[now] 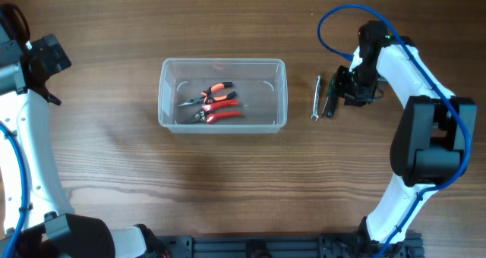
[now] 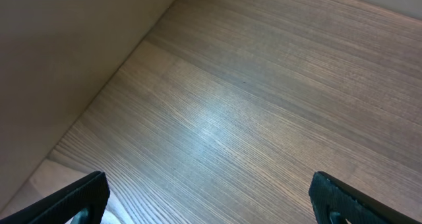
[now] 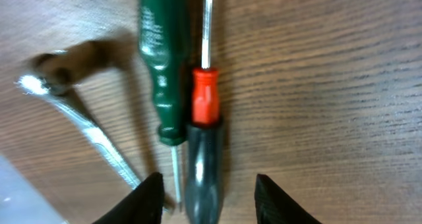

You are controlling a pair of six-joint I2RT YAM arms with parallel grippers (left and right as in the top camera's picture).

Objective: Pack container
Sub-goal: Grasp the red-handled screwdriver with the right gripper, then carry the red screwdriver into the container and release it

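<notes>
The clear container (image 1: 162,99) stands mid-table and holds red- and orange-handled pliers (image 1: 216,105). To its right lie a silver wrench (image 1: 317,97) and two screwdrivers (image 1: 331,100). My right gripper (image 1: 343,89) hangs just over the screwdrivers. In the right wrist view it is open (image 3: 210,197), its fingers on either side of the black-and-red screwdriver handle (image 3: 204,145). The green-handled screwdriver (image 3: 161,59) and the wrench (image 3: 79,125) lie to the left. My left gripper (image 1: 47,64) is far left, open and empty (image 2: 211,197) over bare wood.
A corner of the container (image 3: 16,201) shows at the lower left of the right wrist view. The table's edge (image 2: 112,79) runs diagonally through the left wrist view. A blue cable (image 1: 330,23) loops over the right arm.
</notes>
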